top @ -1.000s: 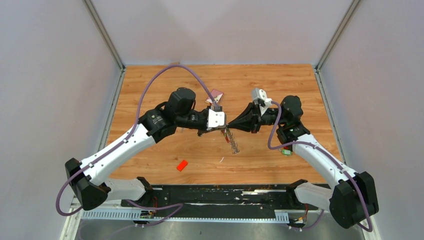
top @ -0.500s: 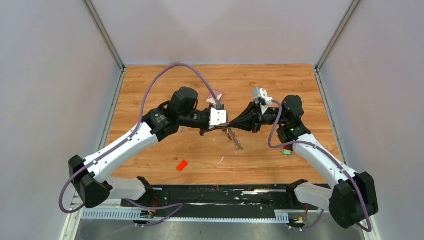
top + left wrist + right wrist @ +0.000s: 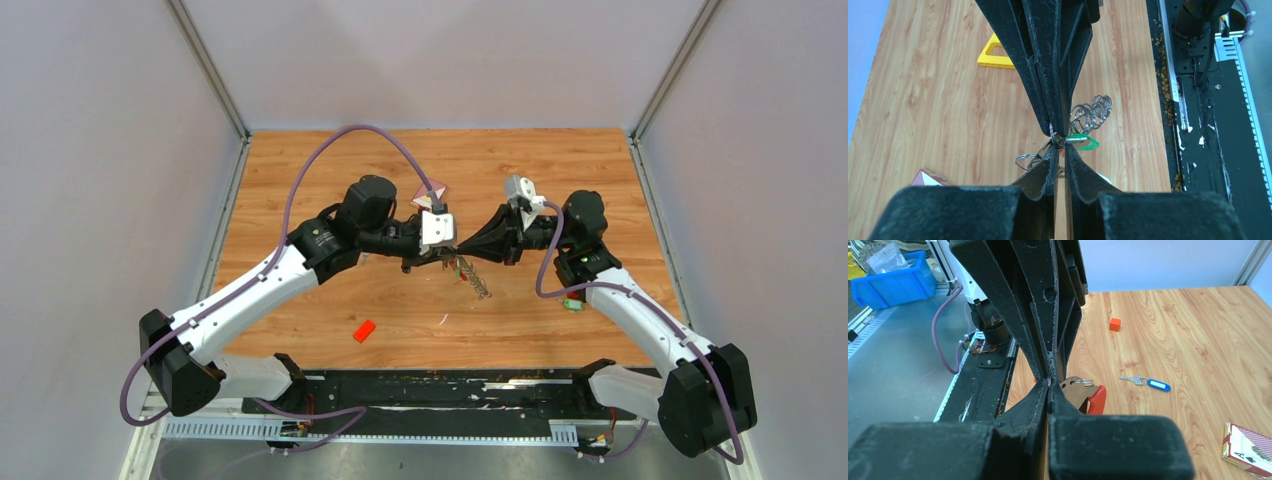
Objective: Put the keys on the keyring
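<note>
Beyond and right of the orange-red block (image 3: 364,331), the left claw (image 3: 1060,150) is pressed together, pinching a ring of the keyring (image 3: 1090,112), which dangles over the table (image 3: 300,180). The right claw (image 3: 1049,388) meets it tip to tip, pinching the same bunch.

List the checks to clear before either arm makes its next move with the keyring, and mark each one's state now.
1. Left gripper pinched shut on the red-strapped metal keyring: ok.
2. Right gripper pinched shut on the same bunch, tip to tip with the left: ok.
3. Green-tagged silver key threaded on the ring: cannot tell; it sits right at the fingertips.
4. Blue-tagged silver key on the ring: not ok; it lies loose on the wooden table.
5. Small orange-red block out of the way: ok; it sits apart from both grippers.
</note>
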Controlling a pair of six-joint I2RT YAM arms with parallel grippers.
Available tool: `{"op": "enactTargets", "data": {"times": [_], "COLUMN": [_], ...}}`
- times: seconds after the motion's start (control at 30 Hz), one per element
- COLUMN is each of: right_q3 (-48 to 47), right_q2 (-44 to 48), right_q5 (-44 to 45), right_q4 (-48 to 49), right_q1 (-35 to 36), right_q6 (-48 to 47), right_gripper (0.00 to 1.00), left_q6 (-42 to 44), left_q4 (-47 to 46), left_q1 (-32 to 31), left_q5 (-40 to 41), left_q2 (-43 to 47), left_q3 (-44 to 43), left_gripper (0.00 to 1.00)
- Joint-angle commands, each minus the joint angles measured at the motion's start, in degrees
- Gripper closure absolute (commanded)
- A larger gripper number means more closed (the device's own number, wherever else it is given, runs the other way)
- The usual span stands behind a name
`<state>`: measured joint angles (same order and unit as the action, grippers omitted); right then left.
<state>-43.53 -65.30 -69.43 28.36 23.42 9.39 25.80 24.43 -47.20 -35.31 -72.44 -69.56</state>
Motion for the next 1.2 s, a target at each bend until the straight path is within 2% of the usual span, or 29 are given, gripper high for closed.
{"op": "enactTargets", "data": {"times": [0.0,0.2,0.53,0.8,0.93,1.17], "right_q3": [-1.3,-1.7,-1.7,-1.6,-1.6,-2.7], "right_q2": [0.6,0.6,0.8,0.5,0.5,0.9], "right_q5": [1.3,1.7,2.4,2.1,2.1,3.3], "right_q4": [-0.9,-3.7,-4.4,-4.4,-4.4,-10.0], "right_q1": [0.2,0.2,0.2,0.3,0.3,0.3], "right_q6": [-4.7,-7.4,-8.3,-8.3,-8.2,-13.7], "right_gripper": [1.0,1.0,1.0,1.0,1.0,0.97], "left_q6": [-1.6,-1.8,-4.2,-5.3,-5.7,-4.4], "left_q4": [-3.3,-3.3,-4.6,-4.8,-5.0,-1.6], "left_q1": [-0.4,-0.4,-0.3,-0.3,-0.3,-0.4], "left_q5": [0.2,2.3,0.9,0.8,0.6,2.8], "left_q2": [0.3,1.8,0.7,-1.1,-1.8,-1.4], "left_q3": [-0.2,-0.4,-0.4,-1.3,-1.5,-2.9], "left_gripper": [0.84,0.8,0.81,0.89,1.0,1.0]}}
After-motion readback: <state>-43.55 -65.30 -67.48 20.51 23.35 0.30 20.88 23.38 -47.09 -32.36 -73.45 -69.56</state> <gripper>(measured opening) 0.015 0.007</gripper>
